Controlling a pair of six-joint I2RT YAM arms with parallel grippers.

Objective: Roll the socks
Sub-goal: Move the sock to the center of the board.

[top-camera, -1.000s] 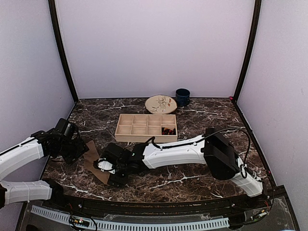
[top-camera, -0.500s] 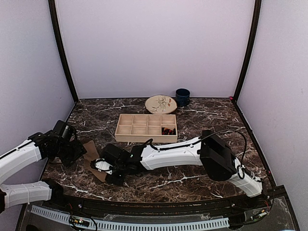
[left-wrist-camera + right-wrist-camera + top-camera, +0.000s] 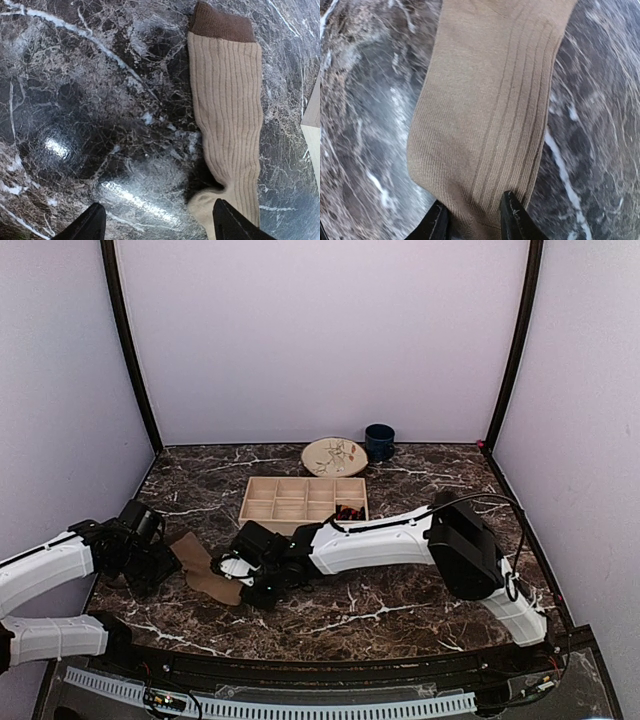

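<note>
The tan sock point(image 3: 203, 570) lies flat on the marble table point(image 3: 420, 500), to the left of the wooden tray point(image 3: 245, 508) and nearer the arms than it. The right gripper point(image 3: 475, 218) reaches across from the tray's near side. Its fingers point(image 3: 512, 214) are pinched on one end of that sock, with the ribbed fabric bunching between them. Which end this is I cannot tell from its own camera.

The left gripper point(image 3: 159, 223) hovers farther left of the tray with its fingers spread wide and nothing between them. One fingertip is over the sock's foot end. The dark brown cuff point(image 3: 220, 22) lies at the far end.

The step looks like taking hold of an end to begin the roll. To do it well, the pinch should take the full width of the fabric, since a corner grip would likely give a crooked roll. The held end should be folded low over the rest of the sock and kept in line with the ribs. The free left fingers could press the other end down so the sock does not slide on the smooth stone.

Counted, there is one tan sock. One dark bundle point(image 3: 349, 510) with red in it sits in the tray's near right compartment. It is probably the second sock, but it is too small to be sure. There is also one tray, one plate point(image 3: 334, 456) and one mug point(image 3: 379, 441) behind the tray, and two arms.
</note>
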